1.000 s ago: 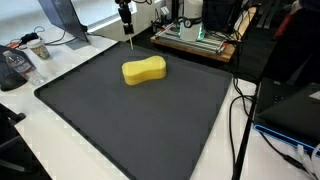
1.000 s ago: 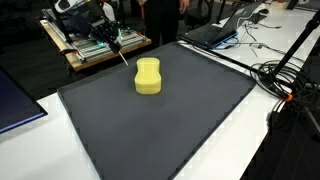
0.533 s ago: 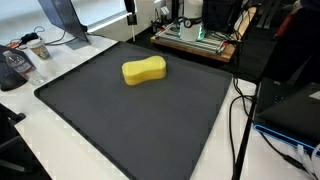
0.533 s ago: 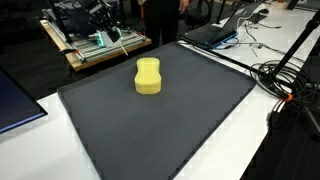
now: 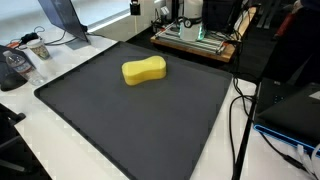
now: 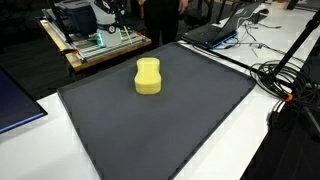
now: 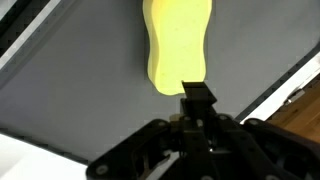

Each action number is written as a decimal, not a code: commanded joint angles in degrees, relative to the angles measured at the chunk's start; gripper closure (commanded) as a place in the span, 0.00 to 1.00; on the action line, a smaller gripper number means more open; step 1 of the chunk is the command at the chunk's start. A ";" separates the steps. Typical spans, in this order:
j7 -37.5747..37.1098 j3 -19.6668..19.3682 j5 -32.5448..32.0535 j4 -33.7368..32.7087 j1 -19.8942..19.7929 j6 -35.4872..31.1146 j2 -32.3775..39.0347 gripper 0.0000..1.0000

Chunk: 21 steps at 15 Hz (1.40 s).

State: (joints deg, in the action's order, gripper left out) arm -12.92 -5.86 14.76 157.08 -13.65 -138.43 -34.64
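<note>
a yellow sponge (image 5: 144, 71), peanut-shaped, with a pinched waist between two rounded ends, thick and soft at the edges. it lies flat on a dark grey mat (image 5: 130, 130), in the far half and well inside the edges. in an exterior view its long axis runs left to right, the right end slightly farther. in the wrist view it runs lengthwise up the frame.
</note>
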 commanded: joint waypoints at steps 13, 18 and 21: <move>-4.95 20.77 -16.05 -3.27 9.52 11.36 -9.29 0.97; -11.80 29.23 -26.50 -9.63 6.73 13.79 -0.89 0.97; -11.92 26.94 -26.17 -7.42 9.64 12.30 -2.40 0.87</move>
State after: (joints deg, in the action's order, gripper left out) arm -23.58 22.98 -9.79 149.81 -6.11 -126.52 -37.55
